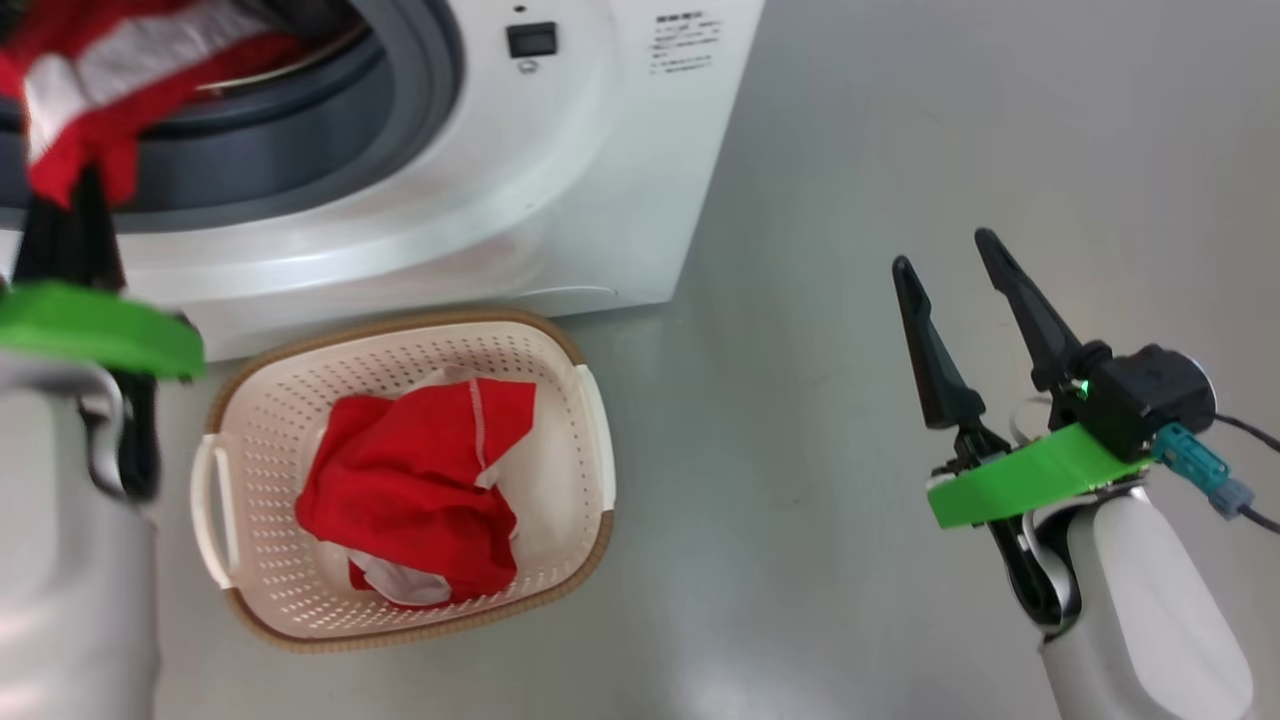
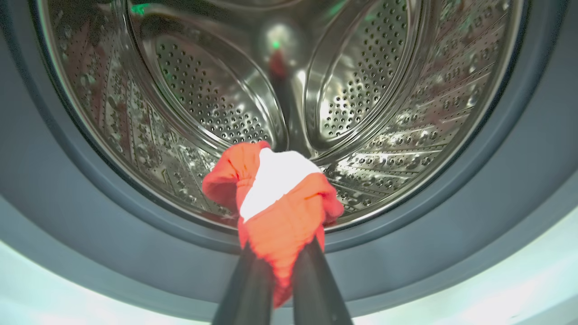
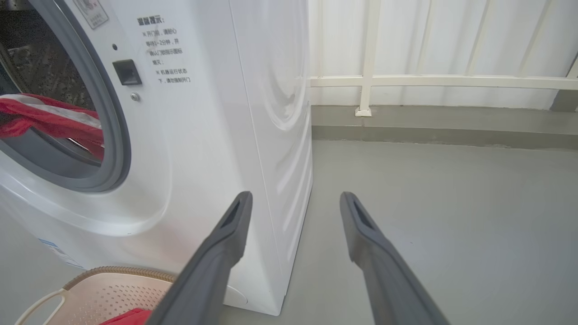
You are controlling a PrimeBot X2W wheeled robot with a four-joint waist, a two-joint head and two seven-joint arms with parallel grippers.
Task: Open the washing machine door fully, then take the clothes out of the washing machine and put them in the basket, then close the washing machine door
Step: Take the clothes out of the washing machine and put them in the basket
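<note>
The white washing machine [image 1: 560,170] stands open; its door is out of view. My left gripper [image 2: 280,253] is shut on a red and white garment [image 2: 275,198] at the grey gasket, in front of the steel drum [image 2: 370,90]. In the head view that garment [image 1: 95,80] hangs over the opening's lower lip above my left gripper [image 1: 70,215]. More red clothes [image 1: 420,480] lie in the cream basket [image 1: 590,420] on the floor before the machine. My right gripper [image 1: 950,255] is open and holds nothing, over bare floor to the right of the basket.
Grey floor [image 1: 950,130] stretches to the right of the machine. In the right wrist view a white railing [image 3: 429,81] and a low kerb [image 3: 442,126] close off the far side, and the basket's rim [image 3: 117,271] shows at the machine's foot.
</note>
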